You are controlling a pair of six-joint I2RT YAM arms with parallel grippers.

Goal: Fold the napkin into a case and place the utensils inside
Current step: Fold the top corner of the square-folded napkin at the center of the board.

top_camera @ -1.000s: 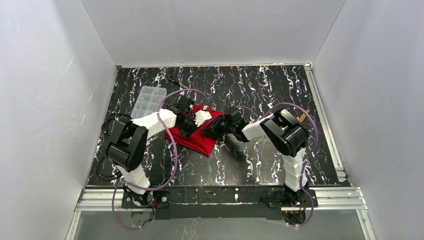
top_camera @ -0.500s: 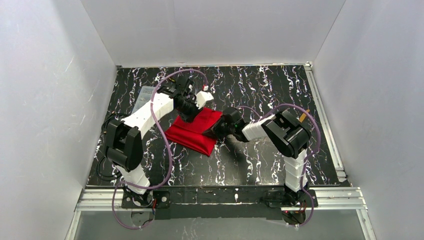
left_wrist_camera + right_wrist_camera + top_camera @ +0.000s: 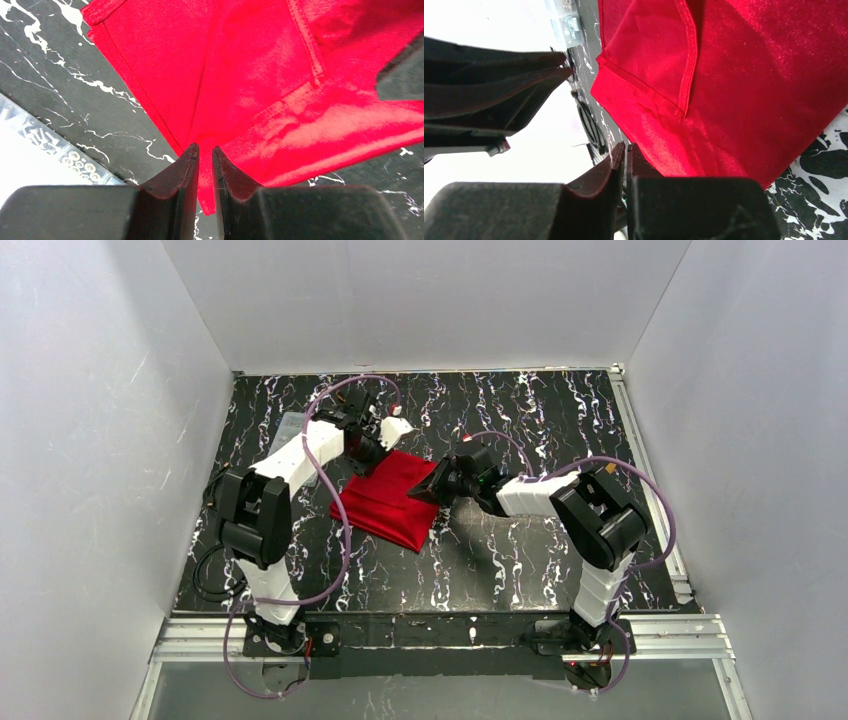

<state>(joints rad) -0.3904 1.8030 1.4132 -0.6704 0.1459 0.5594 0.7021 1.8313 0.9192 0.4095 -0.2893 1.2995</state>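
The left gripper (image 3: 204, 148) has its tips slightly apart above the napkin (image 3: 388, 502), with nothing between them. The red cloth lies flat in front of those tips and off to their right. The right gripper (image 3: 625, 146) has its fingers pressed together right at the napkin's edge. I cannot tell if any cloth is caught in them. The cloth lies ahead of it and to its right, with a hemmed flap on top.

I think this is a folding step. To do it well, the left gripper, when it holds the cloth, should lift only a little and pull slowly, so the shiny cloth does not slip out. The right gripper should hold its side firm, so the whole napkin does not slide along.

A clear box (image 3: 55, 152) sits just left of the left gripper. The table (image 3: 520, 410) is black with white streaks and looks smooth, so cloth may slide on it. Plain white walls (image 3: 420, 300) stand on three sides. A metal rail (image 3: 450, 635) runs by the arm bases.
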